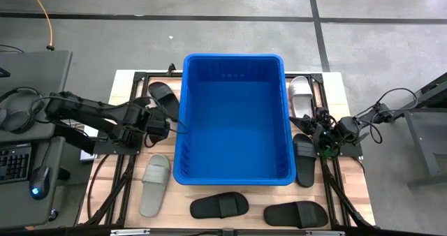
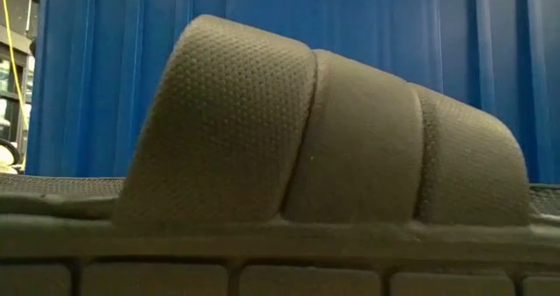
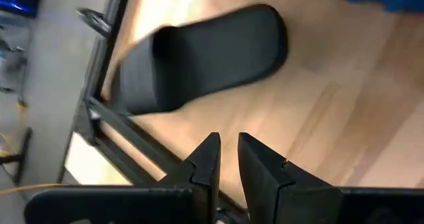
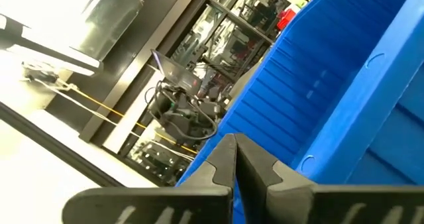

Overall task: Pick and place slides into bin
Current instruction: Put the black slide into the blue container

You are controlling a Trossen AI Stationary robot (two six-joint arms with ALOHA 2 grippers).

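The blue bin [image 1: 234, 117] stands mid-table with nothing in it. Slides lie flat around it: a black one [image 1: 164, 96] far left, a grey one [image 1: 155, 183] near left, two black ones [image 1: 219, 205] [image 1: 296, 213] along the near edge, a black one [image 1: 304, 159] and a white one [image 1: 301, 96] on the right. My left gripper [image 1: 166, 128] hovers left of the bin, slanting down. Its fingers [image 3: 228, 161] are nearly together and hold nothing, just short of the far-left black slide [image 3: 205, 55]. My right gripper [image 1: 318, 128] [image 4: 233, 144] waits shut by the bin's right wall.
A black metal frame [image 1: 129, 152] runs along the table's edges and under both arms. In the low view a black slide's strap [image 2: 324, 130] fills the foreground with the bin's wall [image 2: 350, 33] behind it. Bare wood [image 3: 344, 118] shows between the left gripper and the bin.
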